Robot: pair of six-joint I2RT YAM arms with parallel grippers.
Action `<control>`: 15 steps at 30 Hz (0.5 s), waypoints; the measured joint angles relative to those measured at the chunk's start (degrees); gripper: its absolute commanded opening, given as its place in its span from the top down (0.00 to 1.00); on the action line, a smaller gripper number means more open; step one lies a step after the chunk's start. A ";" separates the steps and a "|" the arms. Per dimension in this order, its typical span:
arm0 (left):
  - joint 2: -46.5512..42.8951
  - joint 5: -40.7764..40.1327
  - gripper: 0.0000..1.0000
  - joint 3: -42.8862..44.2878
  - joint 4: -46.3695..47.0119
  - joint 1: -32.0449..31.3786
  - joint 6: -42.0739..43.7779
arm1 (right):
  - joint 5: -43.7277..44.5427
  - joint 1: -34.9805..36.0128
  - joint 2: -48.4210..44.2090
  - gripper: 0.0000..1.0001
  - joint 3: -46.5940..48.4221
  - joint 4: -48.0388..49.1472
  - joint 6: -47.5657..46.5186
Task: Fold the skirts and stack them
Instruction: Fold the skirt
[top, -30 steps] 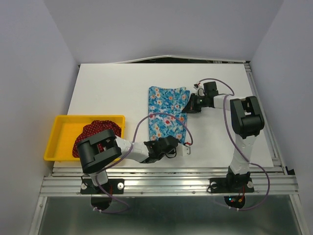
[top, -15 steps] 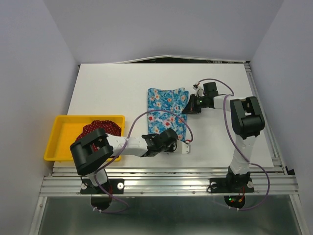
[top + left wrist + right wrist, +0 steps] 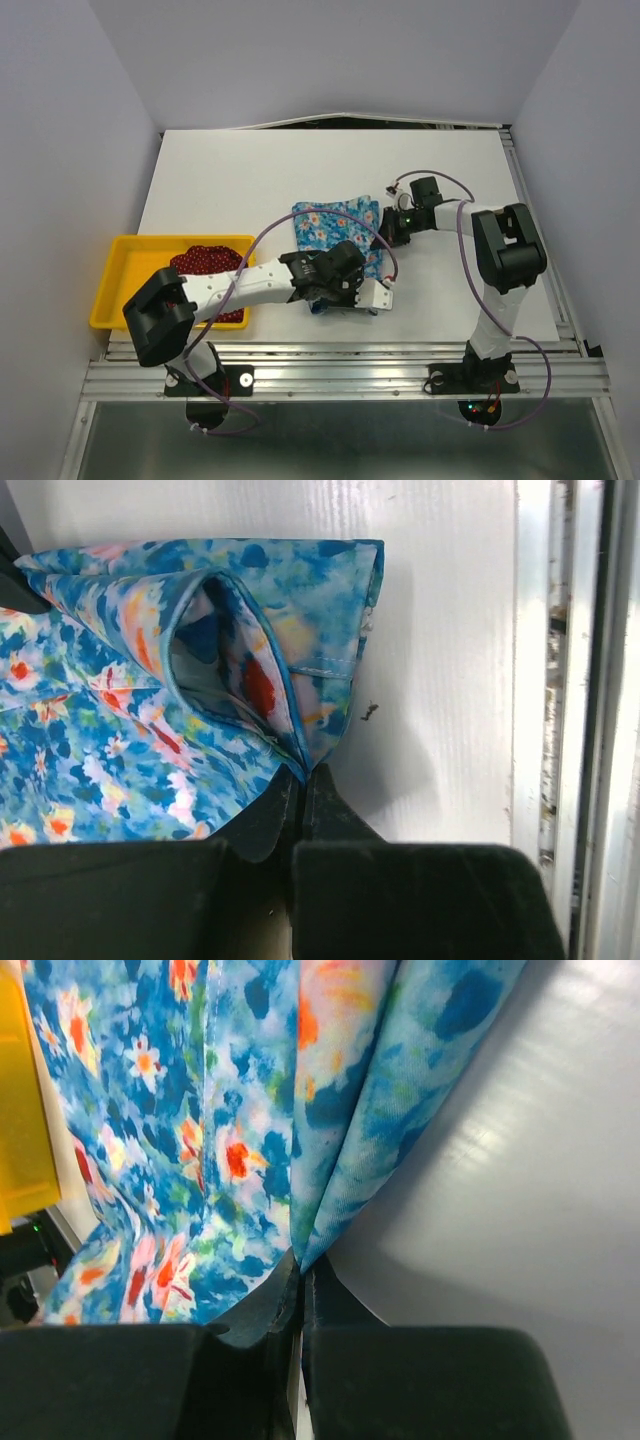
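Note:
The bright blue flowered skirt (image 3: 335,225) lies bunched on the white table, partly under my left arm. My left gripper (image 3: 368,296) is shut on the middle of the skirt's near edge; in the left wrist view the gripper (image 3: 300,777) pinches a folded edge of the skirt (image 3: 120,680). My right gripper (image 3: 388,233) is shut on the skirt's right edge; in the right wrist view the gripper (image 3: 300,1265) holds a hanging fold of the skirt (image 3: 200,1110). The dark red dotted skirt (image 3: 205,262) lies crumpled in the yellow tray (image 3: 110,290).
The table's (image 3: 250,170) metal rail (image 3: 340,350) runs along the near edge, close to my left gripper, and shows in the left wrist view (image 3: 570,730). The yellow tray shows at the left of the right wrist view (image 3: 20,1110). Grey walls enclose three sides.
My left gripper closed on the blue skirt's near edge and rose. My right gripper drew the far edge nearer. The skirt went from flat to shorter and bunched.

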 measured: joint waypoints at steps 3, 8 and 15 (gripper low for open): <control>0.81 4.46 1.00 3.72 -4.42 2.54 0.13 | 0.24 0.83 -1.18 0.99 -1.05 -1.01 -2.34; 6.03 8.98 1.00 11.26 -9.40 8.22 2.32 | 2.03 2.58 -2.89 0.99 -1.90 -2.19 -6.71; 16.44 10.62 1.00 22.23 -11.93 15.76 6.93 | 2.36 4.15 -3.21 0.92 -1.70 -3.56 -10.38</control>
